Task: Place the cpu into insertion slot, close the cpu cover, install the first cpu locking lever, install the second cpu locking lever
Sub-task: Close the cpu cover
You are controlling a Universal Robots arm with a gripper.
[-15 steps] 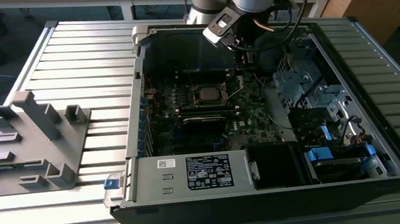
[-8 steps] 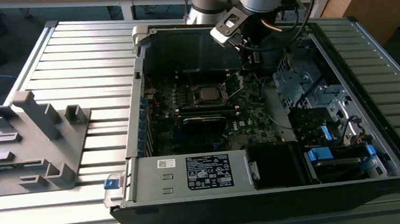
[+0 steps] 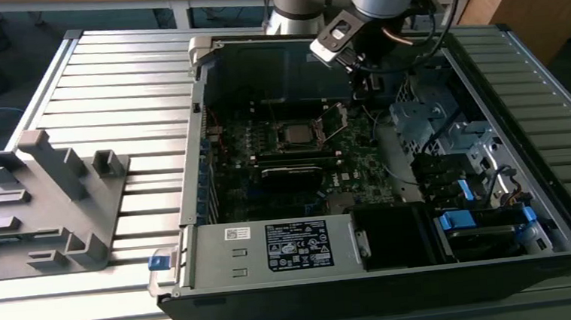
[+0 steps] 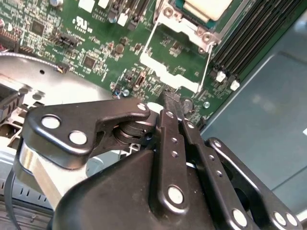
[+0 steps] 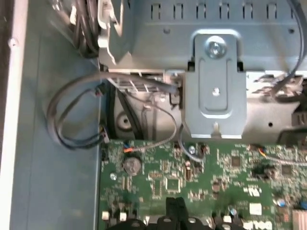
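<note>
The cpu (image 3: 293, 134) lies flat in the socket on the green motherboard, its silver-grey top up; one corner of it is visible in the second wrist view (image 4: 206, 5). The cpu cover (image 4: 168, 73), a thin silvery frame with an open window, is swung open away from the socket, and in the exterior view it stands tilted beside the chip (image 3: 336, 119). Thin wire locking levers (image 4: 209, 57) run along its sides. My gripper (image 4: 173, 98) is shut with nothing in it. Its tips hover just past the cover's free edge, also visible over the board in the first wrist view (image 5: 175, 205).
The open computer case (image 3: 196, 174) lies on a slatted metal table. A grey plastic fixture (image 3: 47, 199) stands at the exterior view's left. A labelled power supply (image 3: 271, 248), black fan shroud (image 3: 396, 231) and blue-tabbed bays (image 3: 470, 215) fill the case's near end. Loose cables (image 5: 76, 115) and a metal bracket (image 5: 216, 86) are at the case's right end.
</note>
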